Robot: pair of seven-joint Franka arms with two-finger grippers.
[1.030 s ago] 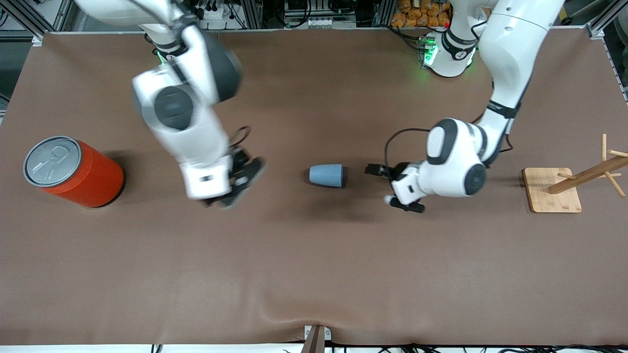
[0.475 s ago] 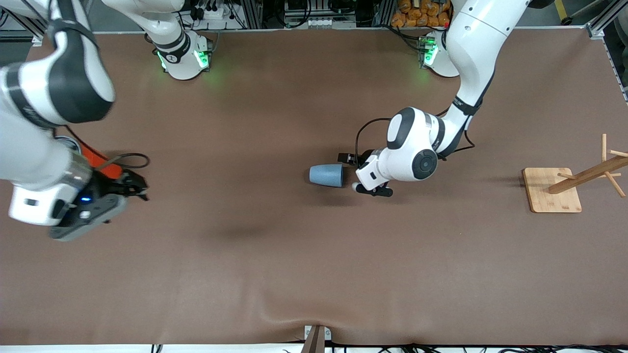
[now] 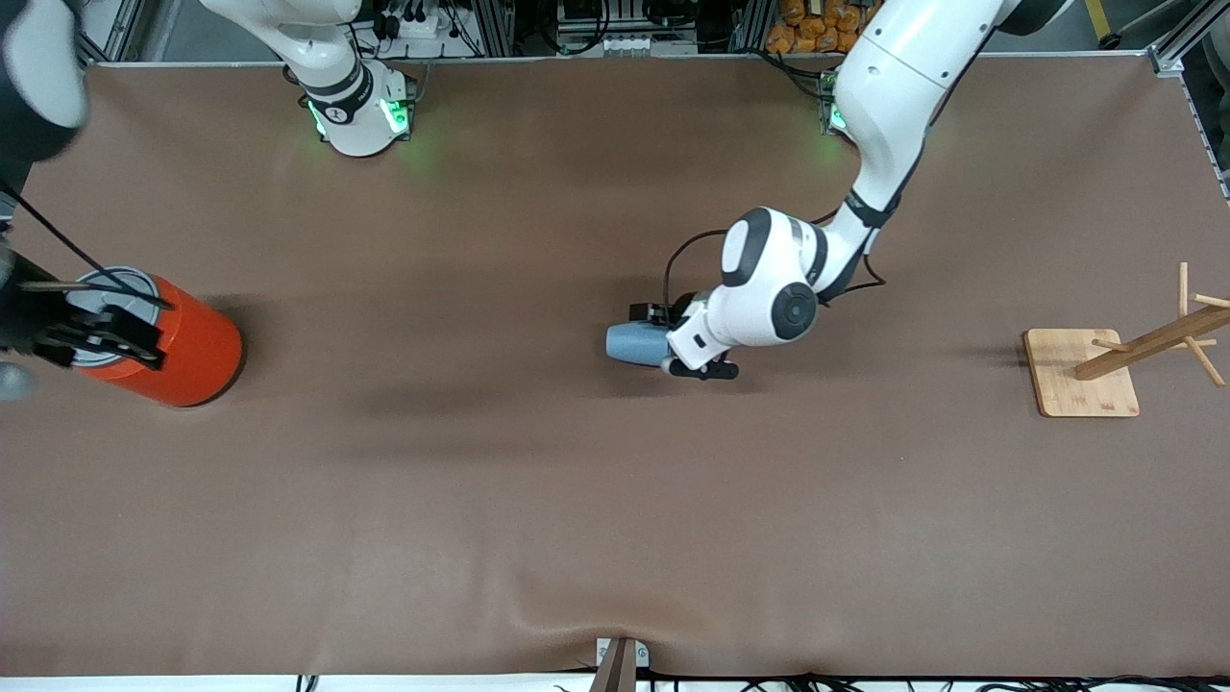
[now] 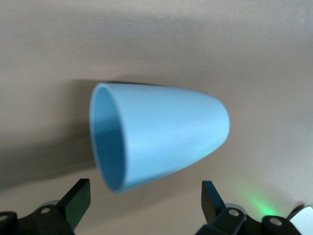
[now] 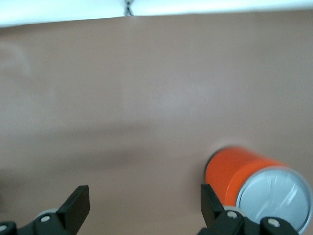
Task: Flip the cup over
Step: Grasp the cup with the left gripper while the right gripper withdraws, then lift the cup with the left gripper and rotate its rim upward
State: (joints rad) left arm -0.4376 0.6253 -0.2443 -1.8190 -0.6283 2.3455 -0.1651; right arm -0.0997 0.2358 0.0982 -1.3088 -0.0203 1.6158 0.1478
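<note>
The small light-blue cup [image 3: 634, 344] lies on its side on the brown table, its mouth toward the left arm's end. In the left wrist view the cup [image 4: 161, 134] fills the middle and shows its darker blue inside. My left gripper [image 3: 676, 341] is low at the cup's mouth end and open. Its fingertips [image 4: 78, 196] are still above and short of the cup without touching it, and the gripper [image 4: 144, 200] is empty. My right gripper [image 3: 91, 332] is open and empty, up over the orange can [image 3: 187, 351]; it also shows in the right wrist view [image 5: 144, 205].
The large orange can with a grey lid [image 5: 247, 178] stands at the right arm's end of the table. A wooden peg rack on a square base [image 3: 1081, 375] stands at the left arm's end. The table's front edge [image 5: 146, 12] shows in the right wrist view.
My left gripper has moved along the table up to the cup's mouth end. My right arm has swung away from the middle to over the orange can. The cup has not moved.
</note>
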